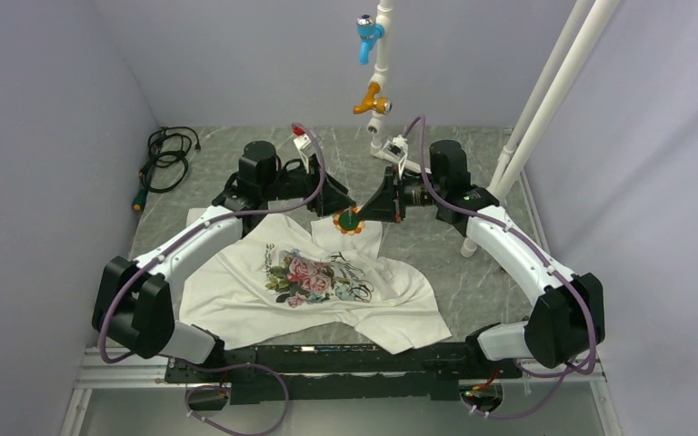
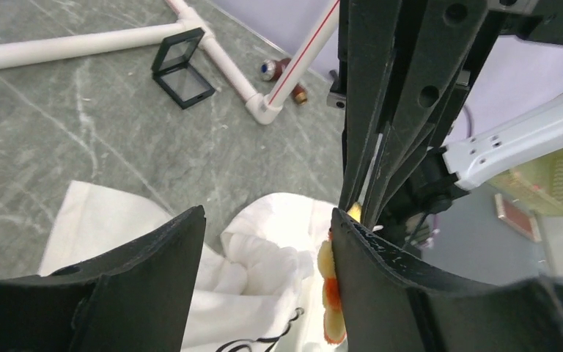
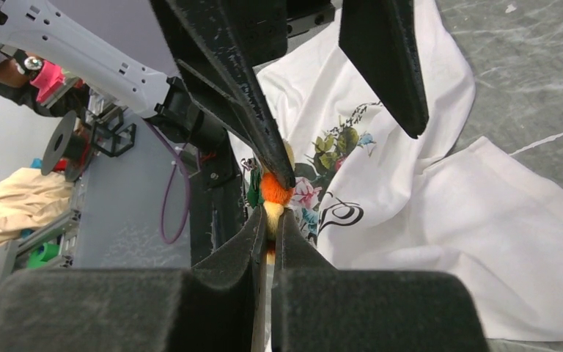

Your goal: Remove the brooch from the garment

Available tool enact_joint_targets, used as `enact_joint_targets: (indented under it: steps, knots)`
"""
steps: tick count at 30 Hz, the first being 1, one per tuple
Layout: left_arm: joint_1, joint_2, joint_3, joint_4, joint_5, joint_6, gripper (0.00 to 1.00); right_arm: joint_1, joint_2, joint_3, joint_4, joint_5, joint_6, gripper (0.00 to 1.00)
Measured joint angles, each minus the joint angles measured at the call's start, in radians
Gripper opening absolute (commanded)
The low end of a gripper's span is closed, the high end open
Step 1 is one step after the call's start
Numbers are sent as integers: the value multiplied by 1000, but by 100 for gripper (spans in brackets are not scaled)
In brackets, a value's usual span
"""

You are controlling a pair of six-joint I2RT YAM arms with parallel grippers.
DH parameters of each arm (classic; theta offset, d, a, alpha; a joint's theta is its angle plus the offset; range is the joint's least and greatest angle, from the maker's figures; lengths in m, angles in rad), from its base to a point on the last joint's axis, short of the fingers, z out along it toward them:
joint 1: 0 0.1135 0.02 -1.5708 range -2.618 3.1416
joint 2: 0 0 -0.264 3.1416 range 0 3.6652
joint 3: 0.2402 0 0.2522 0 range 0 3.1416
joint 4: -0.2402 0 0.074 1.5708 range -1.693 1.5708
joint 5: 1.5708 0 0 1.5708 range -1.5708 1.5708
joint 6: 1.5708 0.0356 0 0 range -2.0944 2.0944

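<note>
The white T-shirt (image 1: 236, 291) with its rose print lies spread on the table, and a bunched fold of it rises at the far edge. The orange-yellow flower brooch (image 1: 351, 221) is off the shirt, in the air above it. My right gripper (image 1: 370, 212) is shut on the brooch (image 3: 271, 202), whose petals are pinched between its fingertips (image 3: 270, 214). My left gripper (image 1: 334, 209) is open, its jaws wide apart in the air above the bunched white cloth (image 2: 264, 249). The brooch (image 2: 328, 290) lies against the inner face of its right finger. The pin's backing is in view.
A white PVC pipe frame (image 1: 545, 100) with a blue tap and an orange tap stands at the back right; its foot shows in the left wrist view (image 2: 220, 62). A small black frame (image 2: 183, 72) lies beside it. A coiled black cable (image 1: 165, 159) lies at the back left.
</note>
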Motion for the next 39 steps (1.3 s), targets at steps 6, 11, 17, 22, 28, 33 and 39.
enact_joint_targets:
  steps: [6, 11, 17, 22, 28, 33, 39]
  knots:
    - [-29, -49, 28, -163, -96, 268, 66, 1, 19, 0, -4, -17, 25, 0]
    - [-59, -72, 72, -302, -153, 573, 65, 1, 34, 0, -8, -32, 31, 0]
    - [-138, -121, 64, -422, -206, 978, 62, 1, 80, 20, -64, -93, 27, 0]
    - [-163, -135, 62, -459, -235, 1109, 61, 3, 99, 34, -104, -116, 8, 0]
    - [-167, -134, 61, -461, -289, 1130, 59, 3, 99, 45, -114, -119, -19, 0]
    - [-154, -122, 68, -461, -313, 1146, 57, 3, 99, 48, -133, -119, -37, 0]
    - [-143, -114, 83, -460, -305, 1148, 56, 3, 106, 66, -169, -119, -59, 0]
